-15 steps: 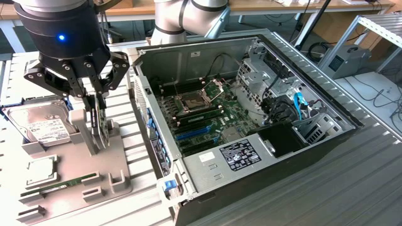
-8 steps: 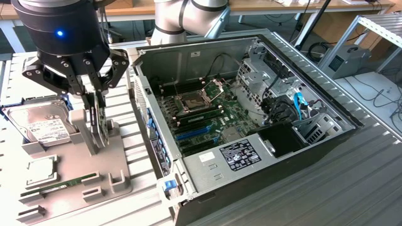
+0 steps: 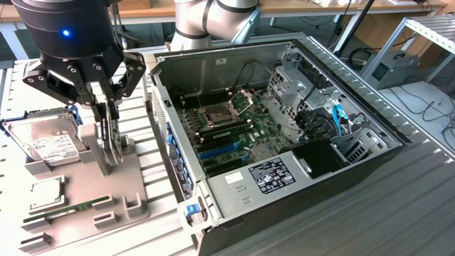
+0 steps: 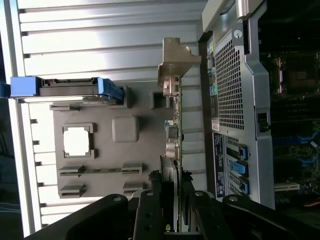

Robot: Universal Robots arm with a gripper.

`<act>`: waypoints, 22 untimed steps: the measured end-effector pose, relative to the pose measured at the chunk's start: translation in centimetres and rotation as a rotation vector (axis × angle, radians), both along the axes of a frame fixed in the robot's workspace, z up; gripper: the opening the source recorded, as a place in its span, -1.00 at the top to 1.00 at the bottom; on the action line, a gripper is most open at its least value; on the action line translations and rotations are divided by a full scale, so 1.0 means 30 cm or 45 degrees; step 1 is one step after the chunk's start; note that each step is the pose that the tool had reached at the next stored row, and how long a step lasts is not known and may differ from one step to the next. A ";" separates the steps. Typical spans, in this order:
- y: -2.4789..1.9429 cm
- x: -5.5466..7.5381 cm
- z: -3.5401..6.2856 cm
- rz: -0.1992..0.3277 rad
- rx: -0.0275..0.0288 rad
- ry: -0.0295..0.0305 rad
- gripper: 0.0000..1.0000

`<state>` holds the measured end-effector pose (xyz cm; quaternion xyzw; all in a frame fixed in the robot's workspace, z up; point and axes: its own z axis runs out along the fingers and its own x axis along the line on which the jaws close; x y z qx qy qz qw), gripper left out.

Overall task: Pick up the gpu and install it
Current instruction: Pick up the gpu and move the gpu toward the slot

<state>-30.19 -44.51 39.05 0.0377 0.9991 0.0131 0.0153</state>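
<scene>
Since stood on edge in a slot of the gray holder [image 4: 105, 107], offers a thin top edge for pinching: gpu [image 4: 176, 120]. Clamped on that edge from above by gripper [image 4: 176, 177]. Parked on the desk [image 4: 100, 40] beside the computer case [image 4: 235, 100], likely for short travel.

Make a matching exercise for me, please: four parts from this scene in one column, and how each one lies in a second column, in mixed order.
1. gpu
2. hard drive
3. RAM stick
4. case

A. lies open, motherboard showing
B. stands on its long edge in a low slot of the holder
C. stands on edge in the holder, below the end effector
D. stands on edge, white label facing sideways

Pairs: 1-C, 2-D, 3-B, 4-A
</scene>
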 end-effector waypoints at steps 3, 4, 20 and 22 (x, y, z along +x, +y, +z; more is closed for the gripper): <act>0.000 0.000 0.007 0.000 0.0000 -0.0001 0.47; 0.000 0.000 0.010 0.000 0.0000 0.0000 0.47; 0.000 0.000 0.052 0.000 0.0000 0.0000 0.47; 0.000 0.000 0.056 0.000 0.0000 0.0000 0.47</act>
